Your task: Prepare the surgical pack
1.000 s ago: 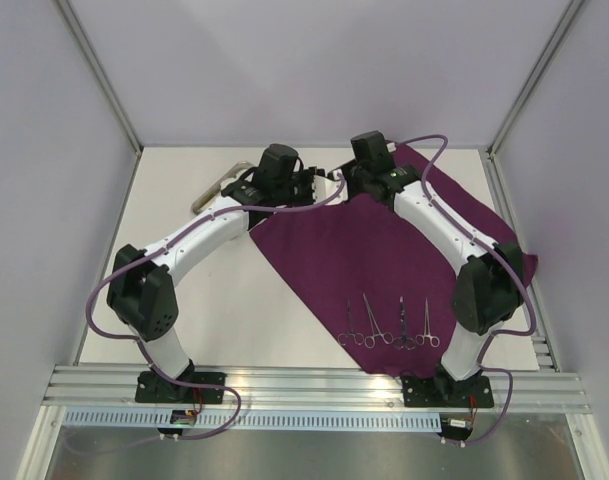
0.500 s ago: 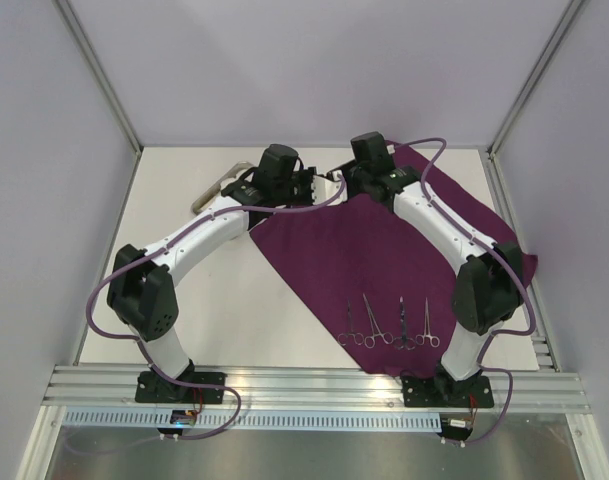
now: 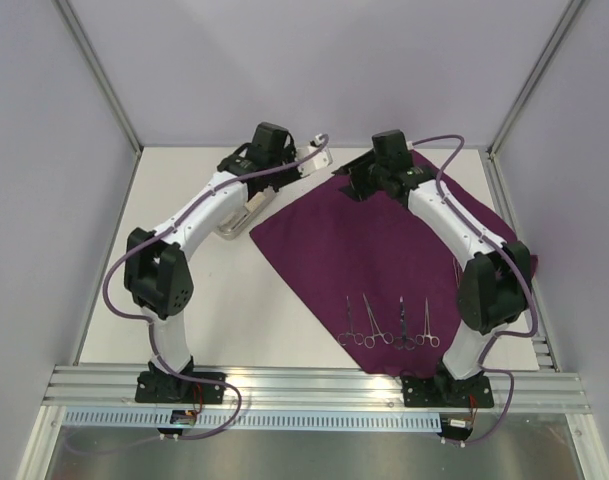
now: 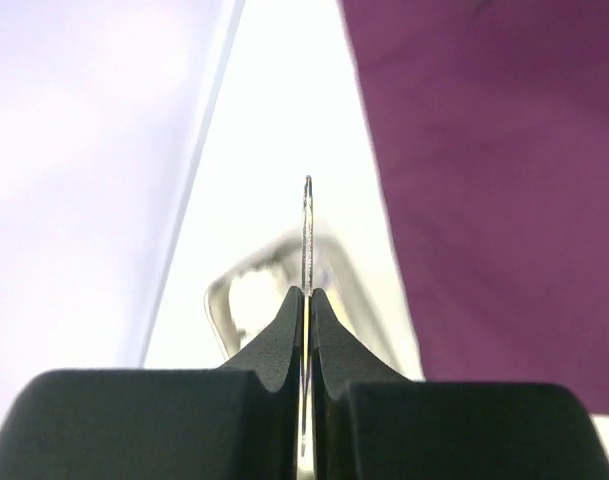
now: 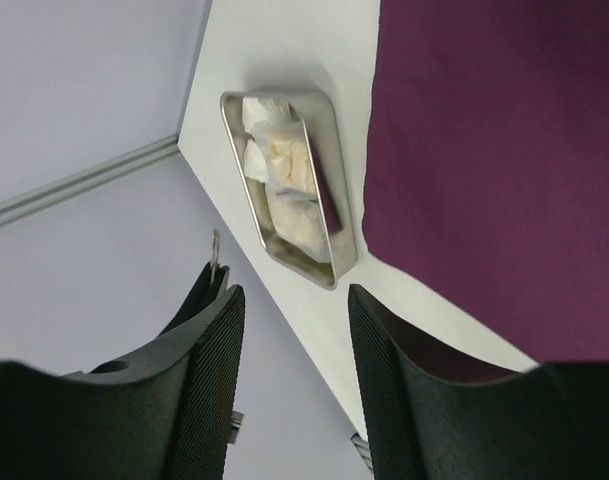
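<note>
Your purple cloth [image 3: 374, 260] lies flat on the table, right of centre. The steel tray [image 5: 324, 195] sits on bare table just beside the cloth's left edge, under your left arm. Your right gripper [image 5: 291, 292] is above the cloth's far corner, jaws apart, holding nothing. Your left gripper [image 4: 307, 300] is pinched on a thin steel piece [image 4: 307, 225], seen edge-on; can't tell what. 4 clamps [image 3: 389, 325] line the cloth's near edge. Gauze pads [image 5: 279, 165] are in the tray.

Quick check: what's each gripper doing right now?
Left gripper: closed on a thin steel piece seen edge-on; what it is cannot be told.
Right gripper: open, holding nothing.
</note>
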Robot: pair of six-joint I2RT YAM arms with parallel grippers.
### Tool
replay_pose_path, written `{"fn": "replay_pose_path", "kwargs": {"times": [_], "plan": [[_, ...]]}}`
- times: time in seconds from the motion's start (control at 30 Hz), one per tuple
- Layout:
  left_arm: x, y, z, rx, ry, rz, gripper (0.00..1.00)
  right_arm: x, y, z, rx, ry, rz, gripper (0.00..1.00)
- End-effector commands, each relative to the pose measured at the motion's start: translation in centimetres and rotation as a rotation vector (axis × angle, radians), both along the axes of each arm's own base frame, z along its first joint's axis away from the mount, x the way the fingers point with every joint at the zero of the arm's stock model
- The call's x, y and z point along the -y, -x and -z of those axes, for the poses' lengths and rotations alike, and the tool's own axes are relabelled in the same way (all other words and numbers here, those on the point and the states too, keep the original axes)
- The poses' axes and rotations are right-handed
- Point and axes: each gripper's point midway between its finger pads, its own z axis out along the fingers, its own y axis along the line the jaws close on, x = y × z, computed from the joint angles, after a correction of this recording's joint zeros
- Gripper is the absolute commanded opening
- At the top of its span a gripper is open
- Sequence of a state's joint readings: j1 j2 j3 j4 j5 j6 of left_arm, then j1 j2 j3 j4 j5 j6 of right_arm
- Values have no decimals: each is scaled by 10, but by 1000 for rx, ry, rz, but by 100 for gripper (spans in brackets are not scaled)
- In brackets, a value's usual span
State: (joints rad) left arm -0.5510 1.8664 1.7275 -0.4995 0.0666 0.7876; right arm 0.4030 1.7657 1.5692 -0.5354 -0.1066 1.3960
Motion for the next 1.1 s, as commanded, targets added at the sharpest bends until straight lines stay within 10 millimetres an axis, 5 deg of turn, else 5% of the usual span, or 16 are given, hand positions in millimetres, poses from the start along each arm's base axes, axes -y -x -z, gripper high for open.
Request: {"fn": "replay_pose_path", "kwargs": {"times": [0.0, 0.23, 0.3, 0.77, 1.07], "plan": [[-55, -12, -2, -111, 53, -212, 0, 27, -4, -31, 115, 29, 3, 49], [-164, -42, 29, -273, 184, -488, 0, 73, -11, -29, 213, 197, 41, 48], [-174, -49, 42, -300, 233, -516, 0, 87, -11, -25, 217, 262, 65, 47], [-193, -81, 110, -318, 385, -559, 0, 98, -6, -3, 168, 369, 30, 45], [-199, -95, 131, -346, 428, -601, 0, 103, -2, 2, 157, 403, 22, 44]]}}
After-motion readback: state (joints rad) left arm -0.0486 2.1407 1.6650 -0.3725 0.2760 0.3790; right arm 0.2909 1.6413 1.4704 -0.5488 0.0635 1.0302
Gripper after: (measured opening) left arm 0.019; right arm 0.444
